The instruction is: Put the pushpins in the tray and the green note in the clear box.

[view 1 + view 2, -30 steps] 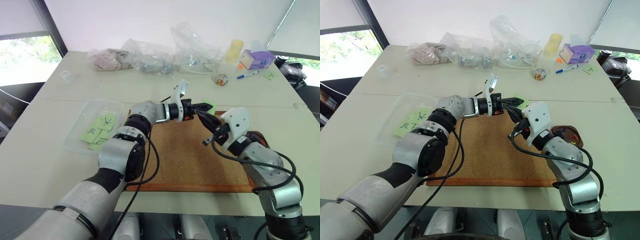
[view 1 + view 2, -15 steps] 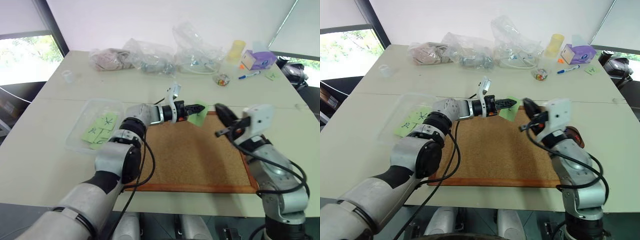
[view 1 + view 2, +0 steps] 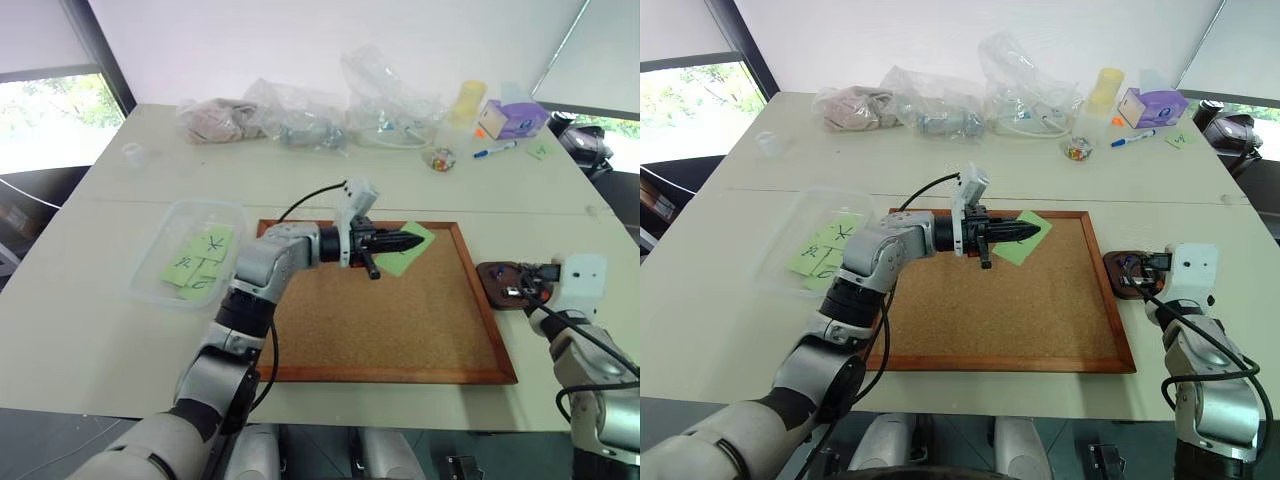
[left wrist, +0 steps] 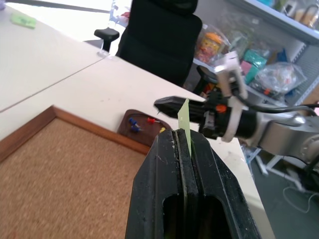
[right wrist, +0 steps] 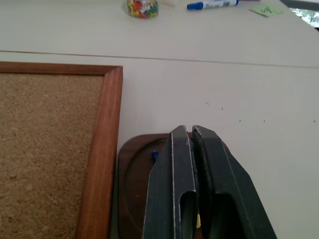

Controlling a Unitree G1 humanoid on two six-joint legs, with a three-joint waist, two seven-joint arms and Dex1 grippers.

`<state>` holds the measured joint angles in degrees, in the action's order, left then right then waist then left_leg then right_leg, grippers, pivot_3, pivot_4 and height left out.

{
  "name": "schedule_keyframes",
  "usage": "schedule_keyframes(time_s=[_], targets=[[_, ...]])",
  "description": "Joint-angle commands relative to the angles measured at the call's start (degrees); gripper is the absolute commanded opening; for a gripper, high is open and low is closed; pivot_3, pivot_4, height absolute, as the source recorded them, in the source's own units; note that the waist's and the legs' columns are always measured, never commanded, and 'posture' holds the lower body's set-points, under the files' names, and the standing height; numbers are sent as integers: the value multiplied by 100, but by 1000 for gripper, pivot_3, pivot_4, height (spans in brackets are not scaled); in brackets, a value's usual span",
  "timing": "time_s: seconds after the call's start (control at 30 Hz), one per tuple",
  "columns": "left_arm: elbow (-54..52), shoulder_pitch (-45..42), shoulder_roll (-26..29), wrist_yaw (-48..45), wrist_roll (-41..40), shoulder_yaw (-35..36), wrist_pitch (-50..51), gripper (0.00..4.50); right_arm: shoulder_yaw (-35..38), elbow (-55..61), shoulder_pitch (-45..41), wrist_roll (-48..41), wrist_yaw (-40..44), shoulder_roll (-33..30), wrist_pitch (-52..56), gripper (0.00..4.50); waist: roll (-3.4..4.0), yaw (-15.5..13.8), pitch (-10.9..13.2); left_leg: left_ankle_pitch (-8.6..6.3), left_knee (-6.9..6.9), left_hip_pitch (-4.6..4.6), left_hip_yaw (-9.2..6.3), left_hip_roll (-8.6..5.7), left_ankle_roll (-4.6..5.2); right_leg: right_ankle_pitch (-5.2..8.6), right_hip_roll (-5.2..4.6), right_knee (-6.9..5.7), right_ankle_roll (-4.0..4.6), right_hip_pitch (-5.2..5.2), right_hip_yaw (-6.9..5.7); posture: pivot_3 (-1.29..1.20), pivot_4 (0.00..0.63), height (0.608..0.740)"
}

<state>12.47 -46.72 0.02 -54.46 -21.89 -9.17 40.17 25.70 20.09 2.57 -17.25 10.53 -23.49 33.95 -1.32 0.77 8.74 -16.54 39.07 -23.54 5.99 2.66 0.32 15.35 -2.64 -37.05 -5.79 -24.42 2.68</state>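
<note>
**Green note: lifted clear of the cork board, pinched in the left hand**

Green note [image 3: 405, 248]: pale-green paper square, clamped by one edge between the closed fingers of the left hand [image 3: 408, 241]. It is held just past the fingertips, above the far part of the cork board [image 3: 400, 320], and is judged to be carried this way so that it can be taken across to the clear box [image 3: 185, 250], which lies well apart from the hand, beyond the board's opposite edge. Several green notes are already seen lying in that box.

Tray [image 3: 502, 283]: dark-brown dish on the surface [image 3: 90, 330], just beside the board's frame. The right hand [image 5: 192, 149] is poised directly over it, fingers shut. A yellow speck shows low in the gap between them; whether a pin is held there cannot be told. The placement is judged to suit dropping a pushpin into the dish.

Pushpins [image 4: 137, 123]: blue and red heads are seen lying inside the tray, below the right hand.

View differences: the head views give the whole layout, with box, board and tray in one line, and the note's flat face. The left wrist view shows the note edge-on as a thin sliver rising from the shut fingers, and the tray's contents. The right wrist view shows one blue pin at the tray's inner rim, and a jar of coloured pins [image 5: 142, 8] and a marker [image 5: 214, 4] far beyond the hand.
</note>
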Motion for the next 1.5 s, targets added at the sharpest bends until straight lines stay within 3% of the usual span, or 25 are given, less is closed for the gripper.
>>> schedule_keyframes(time_s=[0.03,0.27,0.37,0.57,0.6,0.93,1.13,1.23,1.5], targets=[[-252,98,34,15,-26,-144,-165,42,149,-8,-20,-127,69,-66,55,0,1,4,-1,0,0,0,0,0,0,0,0,0,0,0,0,0,150,737],[-254,122,44,50,-77,-237,-187,42,138,-138,-10,-250,111,-4,99,0,1,-3,0,0,0,0,0,0,0,0,0,1,-1,0,0,0,150,737],[-240,129,50,41,-36,-315,-246,0,126,-188,0,-312,138,16,123,981,1,-5,0,0,0,0,0,0,0,0,0,1,-1,1,0,0,150,737],[-250,139,93,70,-53,-341,-293,0,163,-251,35,-318,110,29,65,4086,1,-1,0,0,0,1,-1,0,0,0,0,1,-1,1,0,0,150,737],[-245,136,98,76,-55,-336,-304,0,177,-248,39,-334,110,40,46,4442,1,-1,0,0,0,1,-1,0,0,0,0,1,-1,1,0,0,150,737],[-123,5,113,207,-2,-235,-608,0,227,-88,1,-363,129,25,-418,4442,1,-2,0,0,0,1,-1,0,0,0,0,1,-1,1,0,0,150,737],[325,-575,608,614,339,184,-1396,0,-132,687,-230,-567,601,-326,-557,4442,7,29,4,0,0,1,-1,-1,0,-1,2,1,-2,0,0,0,150,737],[284,-918,1184,978,240,645,-769,0,-655,1277,-396,-916,1079,-580,-218,4442,8,43,5,0,-4,5,-6,4,0,-2,12,-1,-4,0,0,0,150,737],[-965,-894,3214,1241,-830,1889,2537,0,-2109,1858,-1132,-1348,1822,-927,412,4442,1,6,20,1,-7,3,-18,12,-2,-1,12,-12,-10,-4,-10,0,150,737]])
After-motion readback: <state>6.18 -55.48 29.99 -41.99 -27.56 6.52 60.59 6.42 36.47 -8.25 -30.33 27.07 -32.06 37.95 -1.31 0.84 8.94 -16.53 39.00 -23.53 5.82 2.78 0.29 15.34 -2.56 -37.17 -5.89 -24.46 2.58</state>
